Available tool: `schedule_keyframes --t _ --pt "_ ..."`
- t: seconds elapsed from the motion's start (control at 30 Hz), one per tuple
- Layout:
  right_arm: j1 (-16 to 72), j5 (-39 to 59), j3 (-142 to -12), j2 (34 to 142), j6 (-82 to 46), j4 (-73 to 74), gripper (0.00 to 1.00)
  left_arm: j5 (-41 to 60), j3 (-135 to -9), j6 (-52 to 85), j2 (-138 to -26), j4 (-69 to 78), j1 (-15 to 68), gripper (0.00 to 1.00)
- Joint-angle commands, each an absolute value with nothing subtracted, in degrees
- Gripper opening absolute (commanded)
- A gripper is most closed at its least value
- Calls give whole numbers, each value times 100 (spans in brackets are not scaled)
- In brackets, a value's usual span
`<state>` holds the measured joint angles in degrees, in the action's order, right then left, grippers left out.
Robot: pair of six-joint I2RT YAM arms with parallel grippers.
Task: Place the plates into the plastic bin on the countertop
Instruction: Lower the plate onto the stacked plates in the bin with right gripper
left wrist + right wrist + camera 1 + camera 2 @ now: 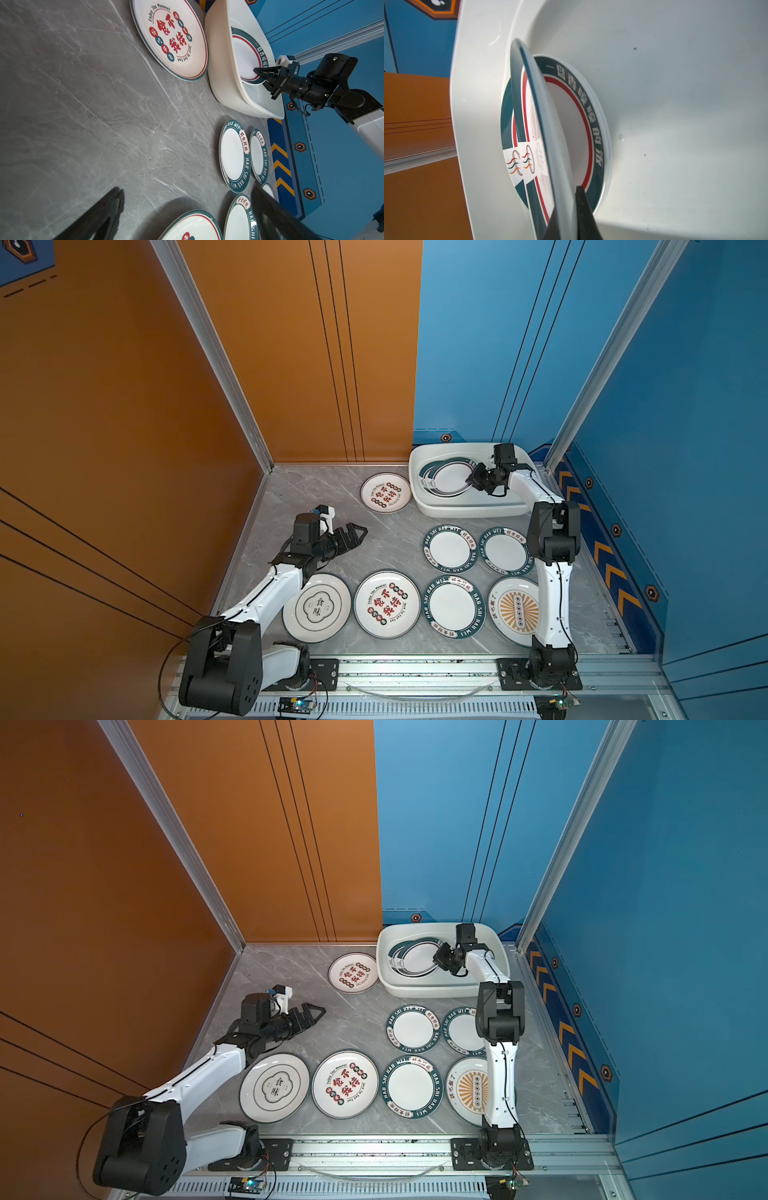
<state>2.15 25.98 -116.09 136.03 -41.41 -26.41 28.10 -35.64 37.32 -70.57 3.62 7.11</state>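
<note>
A: Where's the open room?
B: The grey, white-veined marble desk [395, 543] lies bare at frame centre. The glossy white plastic bin [465, 510], round-cornered, sits upper right of that, by the blue wall.
A: What's lying out?
B: Seven round plates [454, 606] lie flat, rims close-set. Teal bands read "HAO SHI HAO WEI"; a large plate [387, 604] reads "Enjoy The Moment".
A: End effectors?
B: The right end effector [569, 199] pinches a tilted plate [550, 133] inside the bin, above a flat plate [593, 116]. The left end effector [360, 537] gapes wide, empty, over bare desk
</note>
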Motion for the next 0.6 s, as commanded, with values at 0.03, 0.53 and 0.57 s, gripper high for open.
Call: schedule_keyframes --t 0.03,0.53,0.57 --pt "281 2456 -11892 13704 -4075 -2790 5 2917 -3481 3720 -7118 474 659 98" --pt "308 2096 -11926 13754 -3680 -3237 27 2953 -3485 3735 -7169 528 633 98" --pt "307 2057 -11950 13769 -3636 -3288 28 2944 -3485 3728 -7164 527 633 98"
